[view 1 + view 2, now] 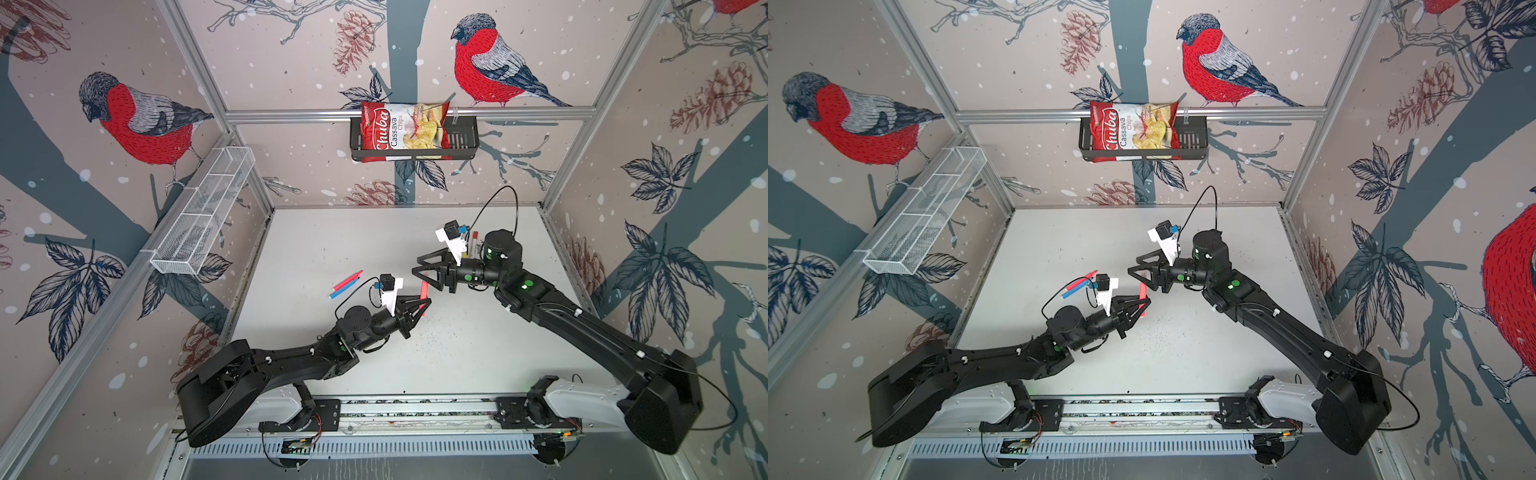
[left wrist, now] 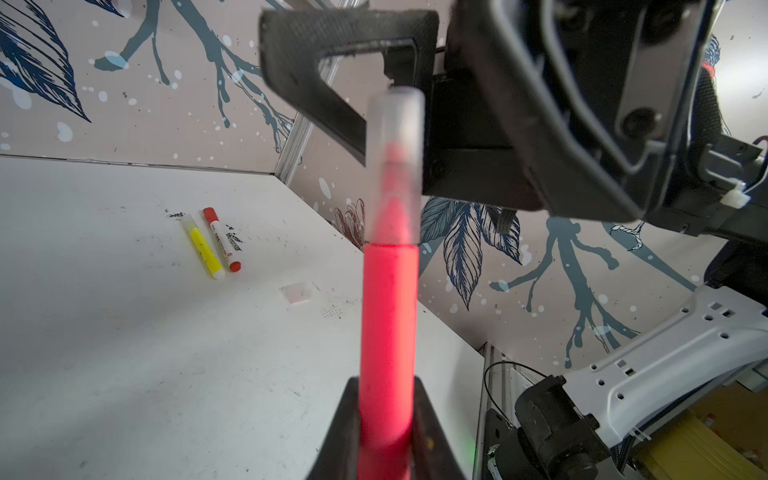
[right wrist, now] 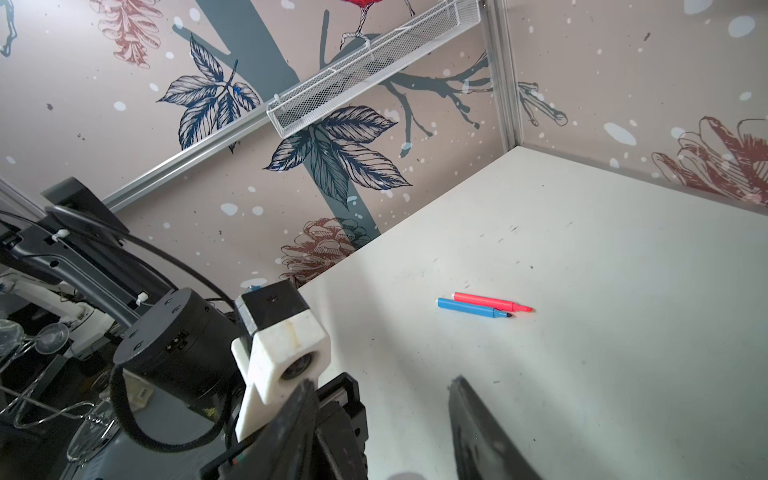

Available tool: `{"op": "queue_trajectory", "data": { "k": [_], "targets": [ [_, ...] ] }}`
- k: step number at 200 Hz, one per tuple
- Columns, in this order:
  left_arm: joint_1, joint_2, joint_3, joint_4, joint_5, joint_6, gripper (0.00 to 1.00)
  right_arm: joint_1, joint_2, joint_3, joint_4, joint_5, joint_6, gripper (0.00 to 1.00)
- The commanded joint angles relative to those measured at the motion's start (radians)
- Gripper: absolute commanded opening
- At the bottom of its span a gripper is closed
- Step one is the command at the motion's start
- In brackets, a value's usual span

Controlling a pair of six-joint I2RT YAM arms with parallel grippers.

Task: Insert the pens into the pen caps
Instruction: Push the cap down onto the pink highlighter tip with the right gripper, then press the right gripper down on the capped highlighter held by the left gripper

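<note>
Pink pen (image 2: pixel 388 332) clenched in left fingers (image 1: pixel 417 302), translucent cap (image 2: pixel 395 166) over its tip; right fingers (image 1: pixel 422 272) released, just beside. Cap may sit loosely: a brush could tilt or drop it.

1. The pink pen (image 2: pixel 388 332) is bright neon pink. Its cap (image 2: pixel 397 166) is frosted, translucent white, with pink showing through.
2. Near the table's left edge, the red pen (image 3: pixel 490 302) is pinkish red, and the blue pen (image 3: pixel 469 308) is mid-blue with a dark tip.
3. Toward the far right corner, the yellow pen (image 2: pixel 203 249) is lemon yellow. The marker (image 2: pixel 222 239) is white-barrelled with red ends.
4. The table (image 1: pixel 332 241) is off-white, flecked with dark scuffs.
5. The wallpaper (image 1: pixel 291 62) is dusty beige-pink, patterned with red-breasted grey birds, navy leaves, rust pine cones, slate branches and white specks.
6. The chip bag (image 1: pixel 403 131) is red and white with yellow chips pictured. Its basket (image 1: pixel 465 141) is black, and the mesh basket (image 1: pixel 203 212) is white.
7. The left arm (image 1: pixel 291 361) and right arm (image 1: pixel 602 332) are black, with white at their bases.
</note>
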Motion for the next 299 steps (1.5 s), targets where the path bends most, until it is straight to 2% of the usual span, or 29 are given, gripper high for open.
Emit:
{"op": "queue_trajectory", "data": {
  "k": [1, 22, 50, 57, 99, 171, 214, 299],
  "targets": [
    [-0.003, 0.001, 0.000, 0.021, 0.006, 0.012, 0.00, 0.005, 0.006, 0.007, -0.017, -0.013, -0.034, 0.41],
    [-0.003, 0.000, 0.000, 0.023, 0.004, 0.012, 0.00, 0.007, 0.009, 0.006, -0.018, -0.013, -0.038, 0.29],
    [-0.002, -0.001, 0.000, 0.024, 0.004, 0.009, 0.00, 0.010, 0.017, -0.001, -0.018, -0.021, -0.035, 0.03],
    [-0.003, -0.001, 0.000, 0.027, 0.006, 0.008, 0.00, 0.012, 0.021, -0.004, -0.019, -0.027, -0.034, 0.02],
    [-0.003, -0.023, -0.001, 0.055, -0.004, 0.004, 0.00, 0.052, 0.022, -0.103, 0.025, -0.037, -0.001, 0.00],
    [0.015, -0.132, 0.010, 0.059, -0.039, 0.032, 0.00, 0.105, 0.017, -0.297, 0.175, 0.029, 0.106, 0.00],
    [0.027, -0.218, 0.013, 0.026, -0.078, 0.063, 0.00, 0.133, 0.022, -0.318, 0.174, 0.042, 0.113, 0.00],
    [0.053, -0.290, 0.012, 0.043, -0.073, 0.054, 0.00, 0.167, 0.069, -0.346, 0.207, 0.049, 0.137, 0.00]
  ]
}}
